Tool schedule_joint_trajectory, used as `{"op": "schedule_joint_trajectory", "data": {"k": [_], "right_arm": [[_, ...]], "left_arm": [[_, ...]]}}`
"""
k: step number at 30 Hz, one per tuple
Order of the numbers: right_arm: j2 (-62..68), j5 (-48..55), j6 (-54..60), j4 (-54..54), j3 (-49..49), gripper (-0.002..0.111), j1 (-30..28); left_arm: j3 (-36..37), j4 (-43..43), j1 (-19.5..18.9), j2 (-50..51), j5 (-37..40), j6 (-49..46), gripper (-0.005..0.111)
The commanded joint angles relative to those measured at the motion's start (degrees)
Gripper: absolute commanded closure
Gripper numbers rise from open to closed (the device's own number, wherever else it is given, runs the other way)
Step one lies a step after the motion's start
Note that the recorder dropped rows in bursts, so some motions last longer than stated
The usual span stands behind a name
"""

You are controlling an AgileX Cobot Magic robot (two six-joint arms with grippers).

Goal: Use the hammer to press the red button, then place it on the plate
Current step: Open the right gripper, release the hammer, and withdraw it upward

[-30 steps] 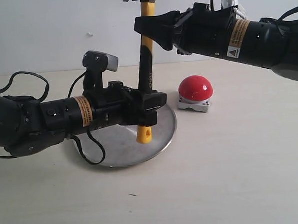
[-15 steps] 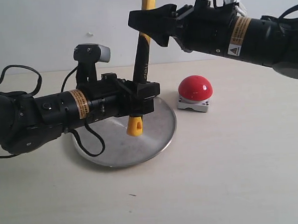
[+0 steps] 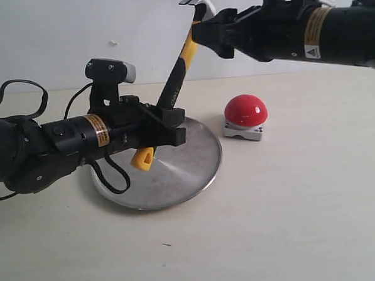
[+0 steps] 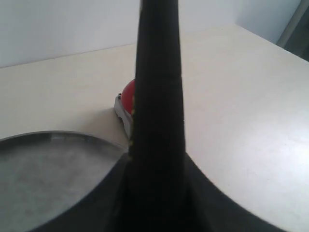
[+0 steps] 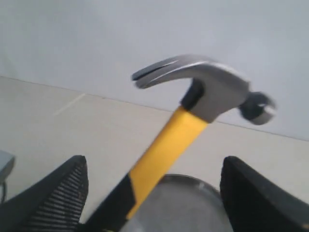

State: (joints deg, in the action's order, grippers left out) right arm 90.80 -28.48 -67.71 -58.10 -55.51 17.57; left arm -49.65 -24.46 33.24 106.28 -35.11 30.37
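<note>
The left gripper (image 3: 168, 122) is clamped on the black low part of the hammer (image 3: 179, 68), holding it up over the plate (image 3: 198, 168). It leans, head up high — near the right gripper (image 3: 202, 34), whose jaws are wide apart, holding nothing. The steel head looks heavy, so the hammer may want to tip. A tight hold on the grippy black part seems best. The red button (image 3: 245, 109) sits beside the plate.

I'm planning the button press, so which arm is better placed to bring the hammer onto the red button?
Left. The left tool grips the hammer by its handle, head tilted toward the red button; the right tool is open, not holding it.
</note>
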Motion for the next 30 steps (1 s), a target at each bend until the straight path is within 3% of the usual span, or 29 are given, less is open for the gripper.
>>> {"op": "schedule_joint_trajectory", "data": {"k": [1, 6, 11, 16, 26, 30], "right_arm": [[-7.9, 17.2, 2.0, -2.4, -0.5, 0.035, -0.4], [-16.6, 28.5, 5.7, -2.4, 0.9, 0.035, -0.4], [-23.7, 26.9, 6.6, -2.4, 5.4, 0.042, -0.4], [-31.5, 26.5, 8.4, -2.4, 11.0, 0.058, -0.4], [-45.0, 25.1, 10.1, -2.2, 24.7, 0.095, -0.4], [-50.2, 22.3, 10.2, -2.2, 30.0, 0.108, -0.4]], "left_arm": [[-0.5, 1.3, -0.1, -1.2, -3.7, -1.2, 0.107], [-0.5, 1.2, -0.1, -1.2, -0.3, -1.3, 0.107], [-2.1, 0.2, 0.0, -1.2, 6.9, -1.3, 0.107], [-6.6, -2.8, 1.1, -1.2, 17.4, -1.3, 0.107], [-13.0, -5.5, 6.8, 1.3, 20.9, -1.3, 0.107], [-15.7, -5.5, 7.3, 3.3, 24.0, -1.3, 0.107]]}}
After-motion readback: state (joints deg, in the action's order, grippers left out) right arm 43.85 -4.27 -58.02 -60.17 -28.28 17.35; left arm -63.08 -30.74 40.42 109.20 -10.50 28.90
